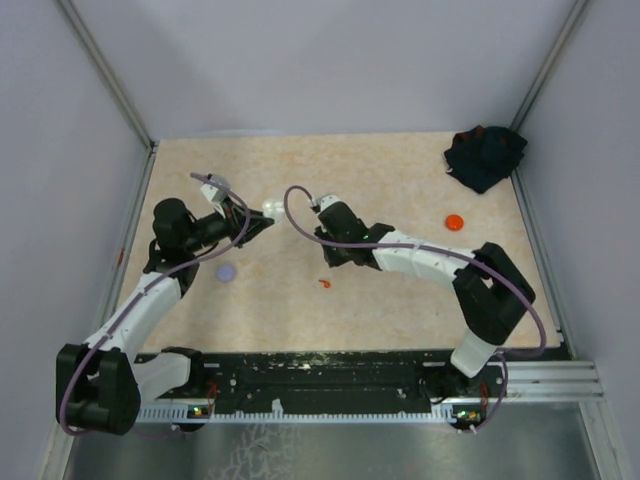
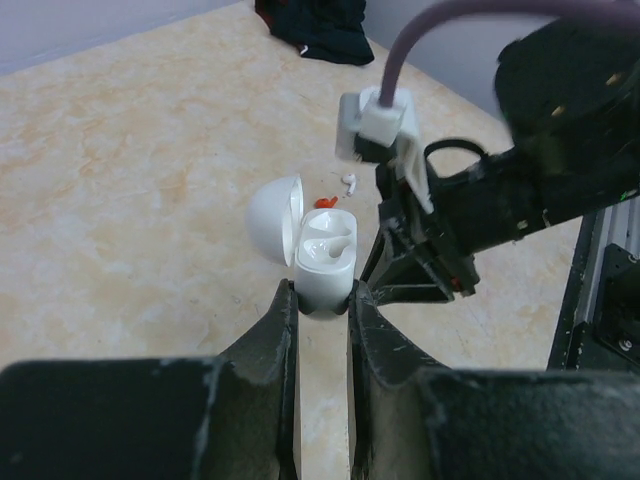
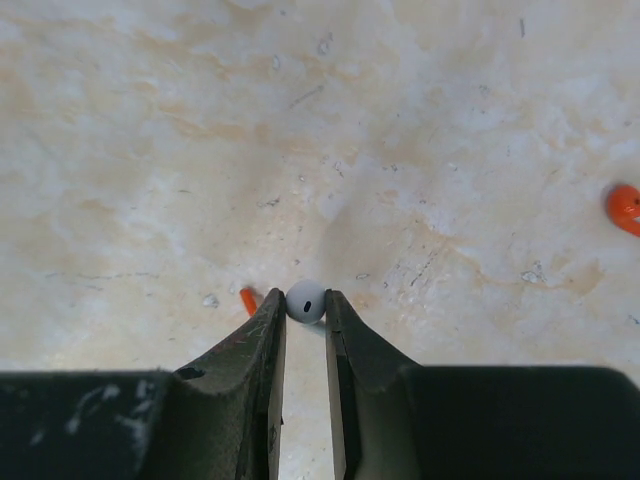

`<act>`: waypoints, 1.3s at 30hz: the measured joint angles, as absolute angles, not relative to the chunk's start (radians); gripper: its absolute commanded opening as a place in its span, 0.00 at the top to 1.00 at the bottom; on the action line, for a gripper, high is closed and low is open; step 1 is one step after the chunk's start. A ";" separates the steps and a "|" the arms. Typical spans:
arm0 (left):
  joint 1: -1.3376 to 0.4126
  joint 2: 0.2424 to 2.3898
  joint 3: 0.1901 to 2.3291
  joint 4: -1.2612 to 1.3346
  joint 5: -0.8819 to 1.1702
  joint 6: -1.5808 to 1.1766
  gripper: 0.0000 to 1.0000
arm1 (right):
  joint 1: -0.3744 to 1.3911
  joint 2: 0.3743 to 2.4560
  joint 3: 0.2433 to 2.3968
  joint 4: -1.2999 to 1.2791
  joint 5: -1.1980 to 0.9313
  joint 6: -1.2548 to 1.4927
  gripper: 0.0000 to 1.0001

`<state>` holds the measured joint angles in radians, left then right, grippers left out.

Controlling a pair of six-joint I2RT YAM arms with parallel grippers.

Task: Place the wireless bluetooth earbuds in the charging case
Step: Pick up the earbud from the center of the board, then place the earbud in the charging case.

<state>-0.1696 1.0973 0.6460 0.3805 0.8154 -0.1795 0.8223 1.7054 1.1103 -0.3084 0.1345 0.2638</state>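
Observation:
The white charging case (image 2: 325, 270) stands upright with its lid (image 2: 272, 218) swung open. My left gripper (image 2: 322, 295) is shut on its base, well above the table. A white earbud (image 2: 330, 245) lies in one of its sockets. In the top view the case (image 1: 272, 208) is left of centre. My right gripper (image 3: 306, 303) is down at the table, its fingertips pressed on both sides of a small white earbud (image 3: 306, 301). An orange bit (image 3: 247, 300) lies just beside the left finger. Beyond the case lie another white earbud (image 2: 349, 182) and an orange one (image 2: 322, 202).
A lavender disc (image 1: 226, 271) lies near the left arm and an orange disc (image 1: 455, 222) at the right. A black cloth (image 1: 485, 157) is bunched in the far right corner. A red bit (image 1: 325, 284) lies mid-table. The right arm's wrist (image 2: 470, 200) hangs close beside the case.

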 measured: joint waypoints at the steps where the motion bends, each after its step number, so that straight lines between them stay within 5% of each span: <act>1: -0.169 1.096 0.640 0.397 0.823 -0.182 1.00 | 0.822 1.674 1.106 -0.303 0.129 0.263 0.81; 15: -0.165 1.095 0.491 0.816 0.977 -0.286 0.99 | 0.822 1.335 1.103 -0.187 0.020 0.262 0.82; 39: -0.188 1.108 0.407 1.259 1.112 -0.364 0.94 | 0.895 1.232 1.079 0.242 -0.318 0.388 0.82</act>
<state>-0.1883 1.1080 0.4072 1.2594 1.1122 -0.3645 0.8948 1.2316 1.0786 0.2420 -0.3180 0.3882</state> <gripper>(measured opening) 0.205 0.182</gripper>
